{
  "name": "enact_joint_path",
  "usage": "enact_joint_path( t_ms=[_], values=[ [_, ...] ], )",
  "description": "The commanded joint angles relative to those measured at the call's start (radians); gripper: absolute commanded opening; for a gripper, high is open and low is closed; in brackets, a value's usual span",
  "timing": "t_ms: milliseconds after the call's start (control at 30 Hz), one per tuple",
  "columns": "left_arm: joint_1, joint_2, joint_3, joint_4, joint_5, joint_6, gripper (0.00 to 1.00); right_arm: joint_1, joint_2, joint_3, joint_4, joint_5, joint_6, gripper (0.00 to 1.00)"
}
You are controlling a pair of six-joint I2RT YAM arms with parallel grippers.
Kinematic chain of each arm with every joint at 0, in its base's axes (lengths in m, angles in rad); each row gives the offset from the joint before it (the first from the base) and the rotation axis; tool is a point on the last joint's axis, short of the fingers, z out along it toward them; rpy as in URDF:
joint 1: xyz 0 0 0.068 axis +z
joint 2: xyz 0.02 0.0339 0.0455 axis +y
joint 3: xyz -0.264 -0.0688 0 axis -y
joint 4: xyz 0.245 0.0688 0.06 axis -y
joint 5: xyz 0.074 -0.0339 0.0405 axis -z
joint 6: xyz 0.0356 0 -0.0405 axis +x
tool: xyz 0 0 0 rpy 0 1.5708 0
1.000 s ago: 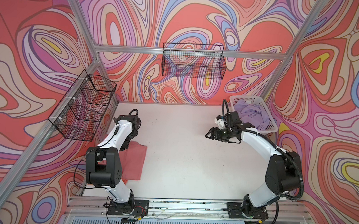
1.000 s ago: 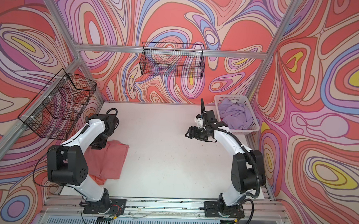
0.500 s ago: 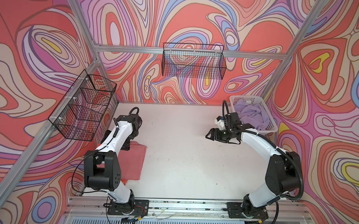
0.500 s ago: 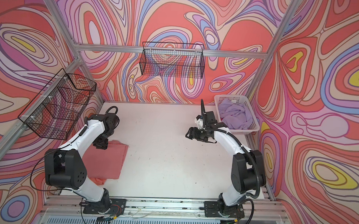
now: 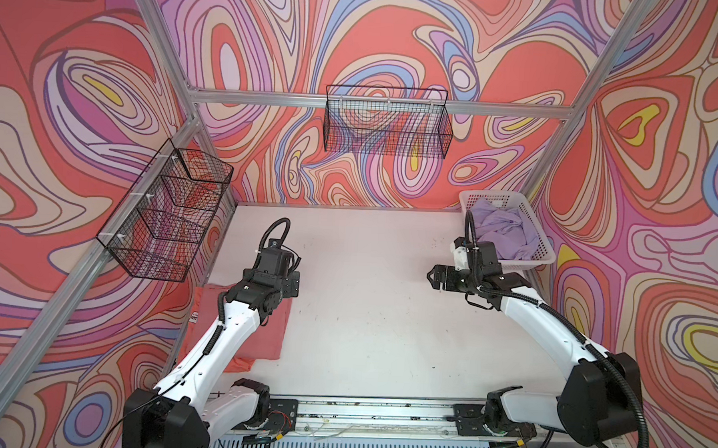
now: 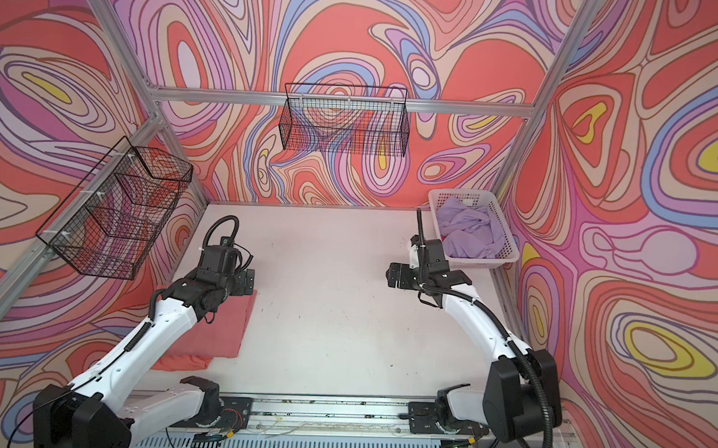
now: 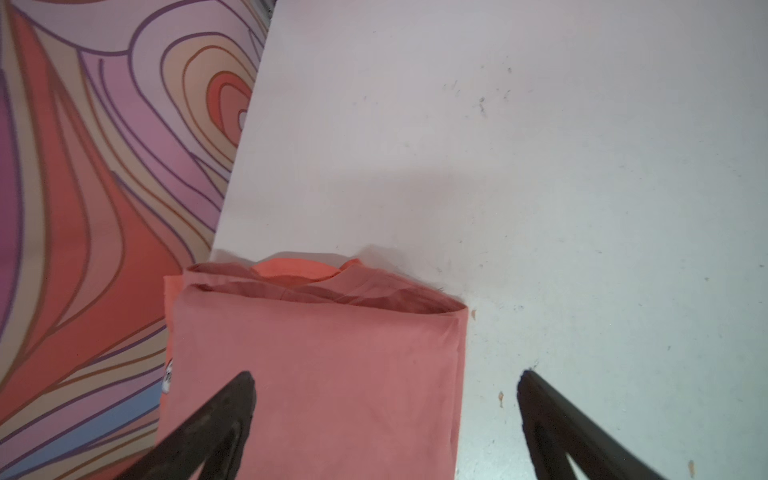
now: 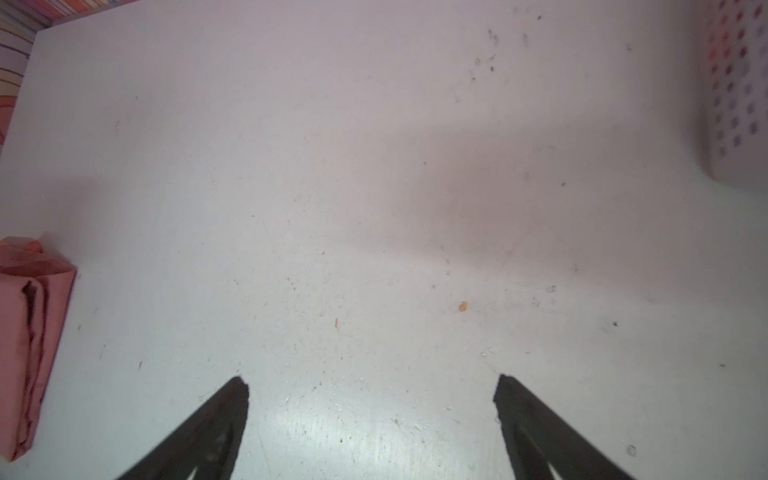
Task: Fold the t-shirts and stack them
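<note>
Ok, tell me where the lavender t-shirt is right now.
In both top views the lavender t-shirt lies crumpled inside the white plastic basket, at the far right corner of the table, just beyond the right gripper.

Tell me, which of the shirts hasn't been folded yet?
The lavender shirt, lying crumpled in the white basket at the far right. The salmon-pink shirt and the orange-coral shirt beneath it are folded flat, stacked on the table's left side.
</note>
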Motion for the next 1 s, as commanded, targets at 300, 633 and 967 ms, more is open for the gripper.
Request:
enact_joint_path(
  t_ms=[300, 633, 967],
  values=[
    [0.148, -0.026, -0.356, 0.751, 0.195, 0.100, 1.00, -0.072, 0.011, -0.294, 0.689, 0.365, -0.130, 0.98],
    [0.167, 0.082, -0.469, 1.080, 0.175, 0.109, 1.00, -0.106, 0.218, -0.513, 1.407, 0.279, -0.286, 0.98],
    [0.168, 0.281, -0.490, 1.320, 0.149, 0.115, 1.00, -0.116, 0.380, -0.639, 1.779, 0.280, -0.286, 0.98]
  ],
)
